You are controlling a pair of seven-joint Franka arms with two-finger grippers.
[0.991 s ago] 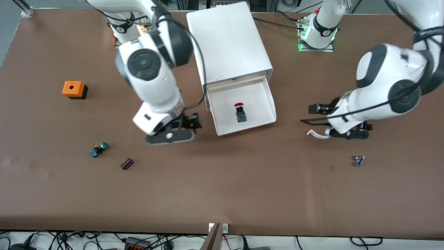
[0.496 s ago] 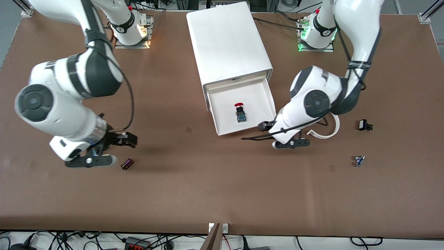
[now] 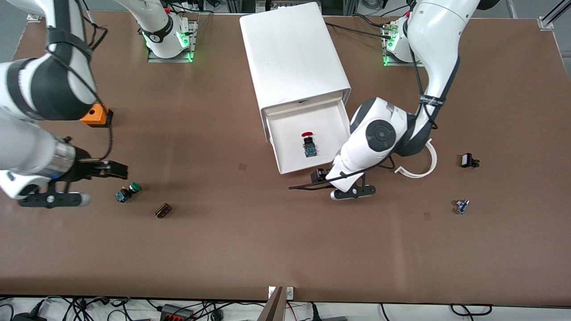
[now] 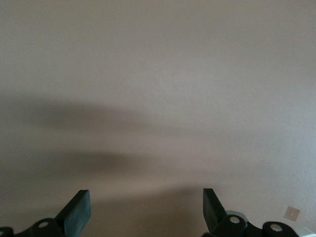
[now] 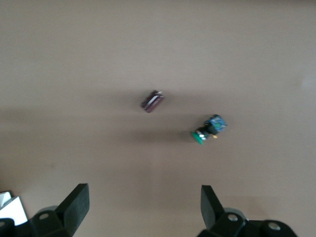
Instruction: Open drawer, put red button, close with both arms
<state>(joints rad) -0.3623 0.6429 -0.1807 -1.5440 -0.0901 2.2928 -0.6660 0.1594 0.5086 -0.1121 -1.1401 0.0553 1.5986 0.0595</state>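
Note:
The white cabinet (image 3: 294, 49) has one drawer (image 3: 285, 167) pulled out toward the front camera. The red button (image 3: 308, 144) lies inside it, red cap toward the cabinet. My left gripper (image 3: 352, 192) is low over the table beside the drawer's front corner at the left arm's end. In the left wrist view it (image 4: 146, 207) is open and empty over bare table. My right gripper (image 3: 50, 199) is over the right arm's end of the table, beside the green button (image 3: 128, 191). In the right wrist view it (image 5: 143, 205) is open and empty.
An orange box (image 3: 96, 117) is partly hidden by the right arm. A small dark part (image 3: 163, 210) lies near the green button; both show in the right wrist view (image 5: 152, 100) (image 5: 206, 130). A white curved strip (image 3: 421, 169), a black part (image 3: 468, 160) and a small blue part (image 3: 461, 206) lie toward the left arm's end.
The right arm swung away from the drawer to the right arm's end of the table. The left arm moved in to the drawer's front corner. The drawer and red button stayed put.

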